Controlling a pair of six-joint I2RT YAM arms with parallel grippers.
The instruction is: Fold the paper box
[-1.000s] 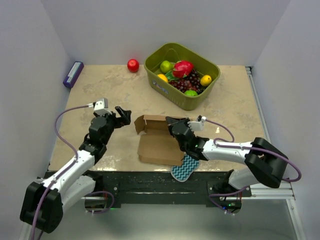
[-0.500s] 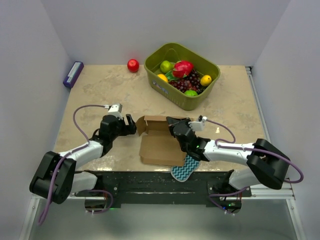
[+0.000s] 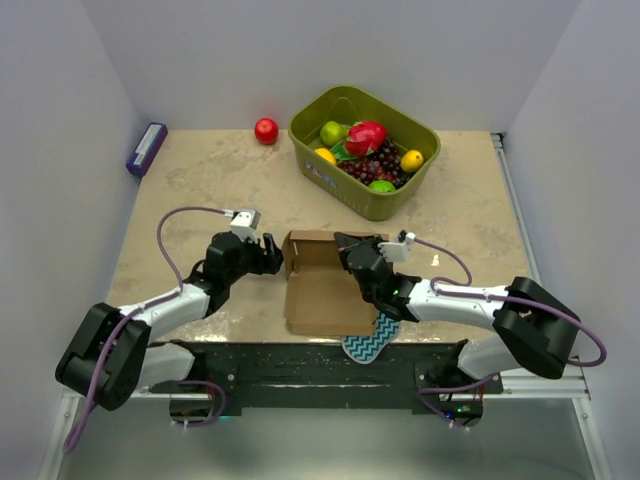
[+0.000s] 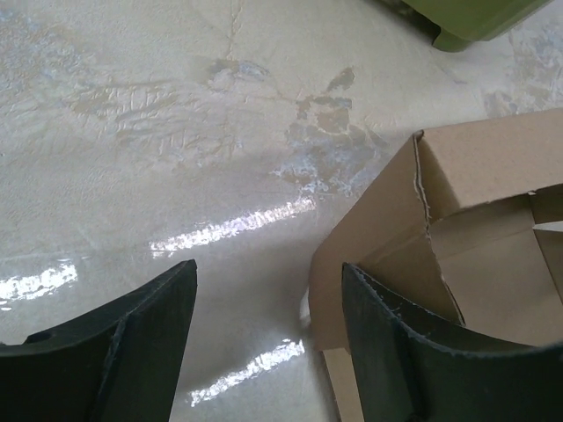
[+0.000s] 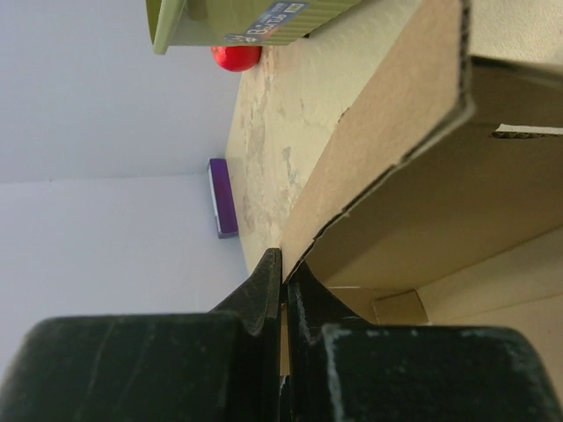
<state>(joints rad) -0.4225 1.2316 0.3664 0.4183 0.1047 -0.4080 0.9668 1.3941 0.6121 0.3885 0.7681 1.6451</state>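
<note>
Left arm (image 3: 180, 300) slid toward paper box (image 3: 325, 290); glossy marbled table (image 3: 200, 180), white walls (image 3: 300, 50).

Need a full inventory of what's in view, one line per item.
paper box: 1, brown, near-centre of table, part folded
sponge: 1, teal zigzag, near edge by the box's right corner
basket: 1, green, far centre-right
fruit: several, mixed colours, inside the basket
round item: 1, red, left of the basket
block: 1, purple, far-left edge
table: 1, beige marbled
left gripper: 1, black, open, at the box's left wall
right gripper: 1, black, shut on a box panel
</note>
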